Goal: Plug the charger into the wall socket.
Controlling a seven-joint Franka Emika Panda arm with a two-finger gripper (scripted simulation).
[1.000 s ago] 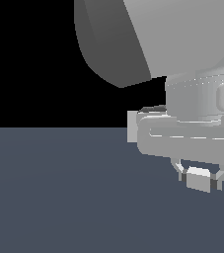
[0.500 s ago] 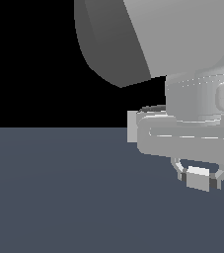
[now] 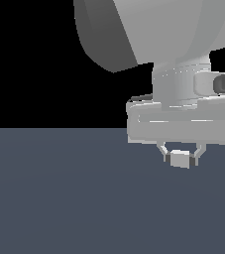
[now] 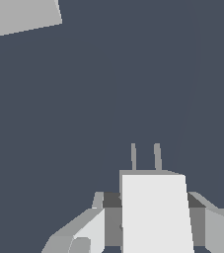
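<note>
In the exterior view my gripper (image 3: pixel 179 161) hangs a little above the dark floor, shut on the charger (image 3: pixel 179 158), a small light-grey block pinched between the two fingers. The wrist view shows the charger (image 4: pixel 155 212) close up, with a whiter face and two thin prongs (image 4: pixel 133 157) sticking out ahead of it. Grey fingers (image 4: pixel 89 230) press on both of its sides, so the gripper (image 4: pixel 155 234) is shut on it. A corner of the wall socket (image 4: pixel 19 17), a flat light-grey plate, shows at the wrist picture's edge, well apart from the prongs. Only a sliver of it shows in the exterior view.
A dark grey-blue floor (image 3: pixel 59 198) fills the lower half of the exterior view under a black background. The arm's bulky pale links (image 3: pixel 158 30) and hand body (image 3: pixel 183 121) fill the upper part on the exterior view's right.
The fingers and the held charger have moved up and toward the exterior view's left. The grip has stayed shut on the charger.
</note>
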